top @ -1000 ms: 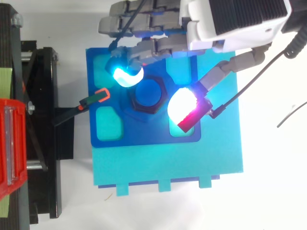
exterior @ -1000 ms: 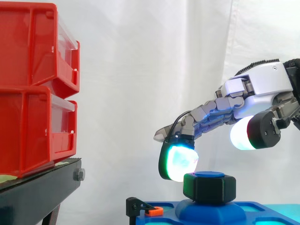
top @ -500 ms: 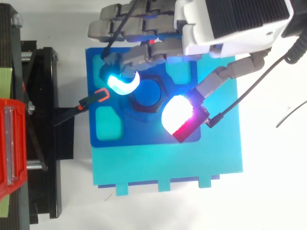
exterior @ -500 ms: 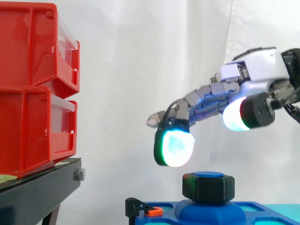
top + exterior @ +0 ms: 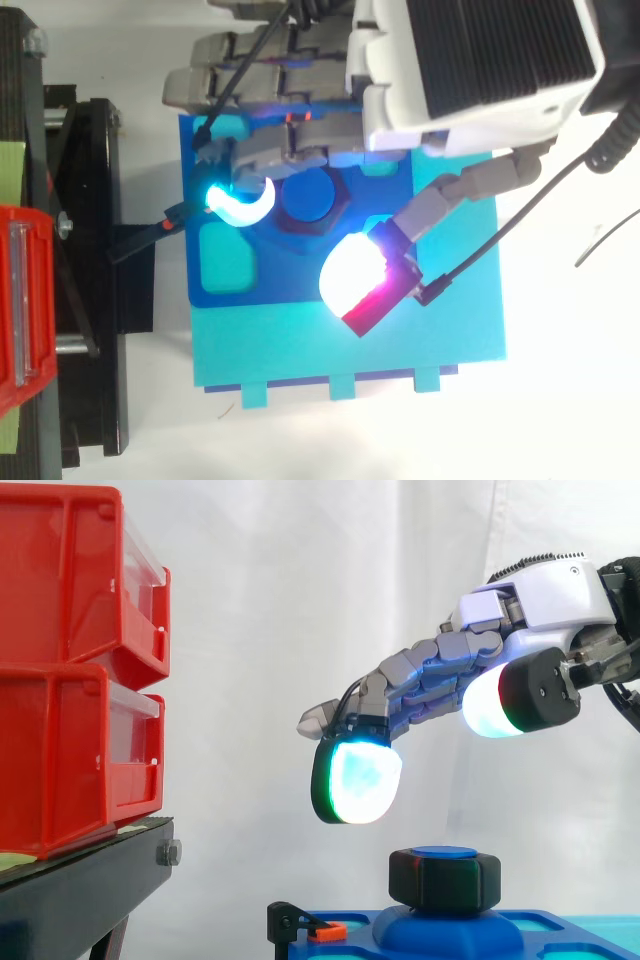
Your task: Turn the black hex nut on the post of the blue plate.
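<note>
black hexagonal nut (image 5: pixel 445 880) is seated on the round post (image 5: pixel 308 197) of the blue plate (image 5: pixel 275 282), just below the hand (image 5: pixel 545 595) and apart from it. the hand is left uncurled, nothing gripped. opposite flats should be pinched squarely before any twist is applied.

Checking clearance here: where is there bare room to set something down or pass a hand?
Free: the strip of cyan base between the blue plate and its tabbed edge; the air between the red bins and the fingers. The open hand hovers clear above the black hex nut. Crowded: the plate around the nut, under the hand, and beside the orange clip.
</note>
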Controlling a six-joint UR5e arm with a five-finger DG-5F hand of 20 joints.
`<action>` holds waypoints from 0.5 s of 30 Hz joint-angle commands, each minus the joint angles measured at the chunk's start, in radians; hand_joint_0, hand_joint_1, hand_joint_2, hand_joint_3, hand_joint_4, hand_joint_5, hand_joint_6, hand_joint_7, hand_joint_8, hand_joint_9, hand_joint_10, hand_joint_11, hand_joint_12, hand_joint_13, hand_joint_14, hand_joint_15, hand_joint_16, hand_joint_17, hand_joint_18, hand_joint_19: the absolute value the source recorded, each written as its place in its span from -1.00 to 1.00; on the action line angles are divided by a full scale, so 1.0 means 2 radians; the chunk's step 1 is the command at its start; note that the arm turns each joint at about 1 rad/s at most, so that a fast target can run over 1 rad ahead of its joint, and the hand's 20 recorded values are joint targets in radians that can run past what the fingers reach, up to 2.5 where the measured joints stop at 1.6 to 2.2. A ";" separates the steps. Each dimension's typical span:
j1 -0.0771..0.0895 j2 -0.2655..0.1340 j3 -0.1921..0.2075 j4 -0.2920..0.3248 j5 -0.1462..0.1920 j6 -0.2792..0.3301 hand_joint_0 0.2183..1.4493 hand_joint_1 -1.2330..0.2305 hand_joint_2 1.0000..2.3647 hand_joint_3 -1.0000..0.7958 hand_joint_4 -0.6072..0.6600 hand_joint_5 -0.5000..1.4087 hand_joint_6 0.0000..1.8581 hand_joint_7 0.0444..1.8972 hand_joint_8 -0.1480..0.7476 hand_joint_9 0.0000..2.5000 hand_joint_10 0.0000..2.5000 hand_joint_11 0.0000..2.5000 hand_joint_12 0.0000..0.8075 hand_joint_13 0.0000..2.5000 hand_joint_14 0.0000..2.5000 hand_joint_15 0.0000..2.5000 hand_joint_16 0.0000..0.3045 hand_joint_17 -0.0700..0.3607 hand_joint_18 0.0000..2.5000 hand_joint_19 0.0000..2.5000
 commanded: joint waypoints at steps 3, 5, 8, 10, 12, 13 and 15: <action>0.011 0.000 0.000 -0.013 0.021 -0.010 -0.61 0.22 -1.00 -0.44 0.17 -0.71 -0.46 -0.10 -0.18 -0.90 -1.00 -1.00 -0.12 -0.96 -1.00 -1.00 -0.61 -0.05 -1.00 -0.94; 0.013 0.000 0.000 -0.014 0.025 -0.010 -0.61 0.22 -1.00 -0.44 0.17 -0.71 -0.46 -0.10 -0.18 -0.90 -1.00 -1.00 -0.12 -0.96 -1.00 -1.00 -0.61 -0.06 -1.00 -0.94; 0.016 0.000 0.000 -0.014 0.030 -0.011 -0.61 0.22 -1.00 -0.44 0.17 -0.71 -0.46 -0.10 -0.18 -0.90 -1.00 -1.00 -0.12 -0.96 -1.00 -1.00 -0.61 -0.06 -1.00 -0.94; 0.018 0.000 0.000 -0.014 0.031 -0.011 -0.61 0.22 -1.00 -0.44 0.17 -0.71 -0.46 -0.10 -0.18 -0.90 -1.00 -1.00 -0.12 -0.96 -1.00 -1.00 -0.61 -0.05 -1.00 -0.94; 0.019 0.000 0.000 -0.014 0.031 -0.012 -0.61 0.23 -1.00 -0.44 0.17 -0.71 -0.46 -0.10 -0.18 -0.90 -1.00 -1.00 -0.12 -0.96 -1.00 -1.00 -0.61 -0.06 -1.00 -0.93; 0.019 0.000 0.000 -0.014 0.031 -0.013 -0.61 0.23 -1.00 -0.44 0.17 -0.71 -0.46 -0.10 -0.18 -0.90 -1.00 -1.00 -0.12 -0.96 -1.00 -1.00 -0.61 -0.06 -1.00 -0.94; 0.021 0.000 0.000 -0.014 0.031 -0.016 -0.61 0.23 -1.00 -0.44 0.17 -0.71 -0.46 -0.10 -0.18 -0.90 -1.00 -1.00 -0.12 -0.96 -1.00 -1.00 -0.61 -0.06 -1.00 -0.94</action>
